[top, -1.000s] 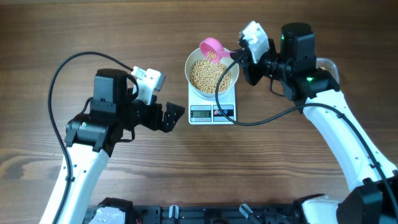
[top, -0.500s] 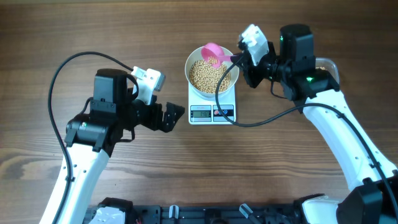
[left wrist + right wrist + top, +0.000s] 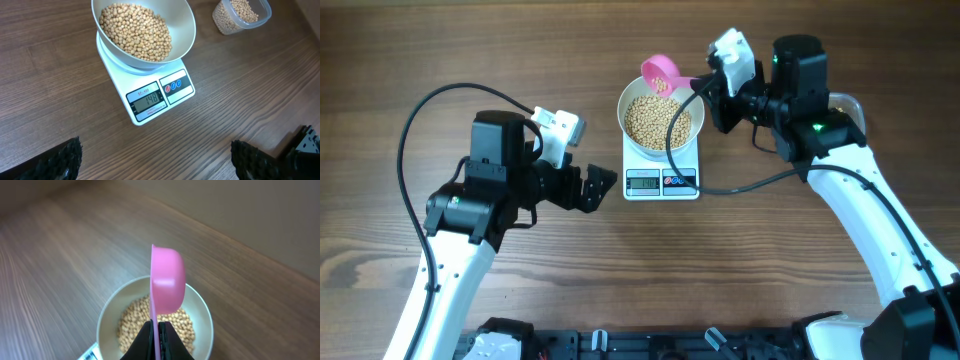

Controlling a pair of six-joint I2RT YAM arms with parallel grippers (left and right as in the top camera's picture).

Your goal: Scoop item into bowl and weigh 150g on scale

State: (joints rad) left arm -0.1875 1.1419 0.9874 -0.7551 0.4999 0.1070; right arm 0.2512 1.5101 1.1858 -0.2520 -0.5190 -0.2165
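Observation:
The white bowl (image 3: 629, 108) stands on the white scale (image 3: 661, 181), filled with tan beans (image 3: 658, 120). My right gripper (image 3: 705, 88) is shut on the handle of a pink scoop (image 3: 659, 72), which hangs over the bowl's far rim. In the right wrist view the scoop (image 3: 167, 282) is turned on its side above the beans (image 3: 134, 325), its handle pinched in the right gripper (image 3: 157, 339). My left gripper (image 3: 596, 188) rests open left of the scale, nothing between its fingers (image 3: 60, 161). In the left wrist view the scale (image 3: 172, 102) has 148 on its display.
A clear plastic tub (image 3: 242, 15) with more beans stands right of the bowl; in the overhead view the tub (image 3: 847, 101) is mostly hidden behind my right arm. A black cable (image 3: 740, 188) hangs across the overhead view of the bowl and scale. Bare wooden table lies all around.
The scoop dipped over the bowl's beans half a second ago, then drew back up to the far rim. The left arm has not moved.

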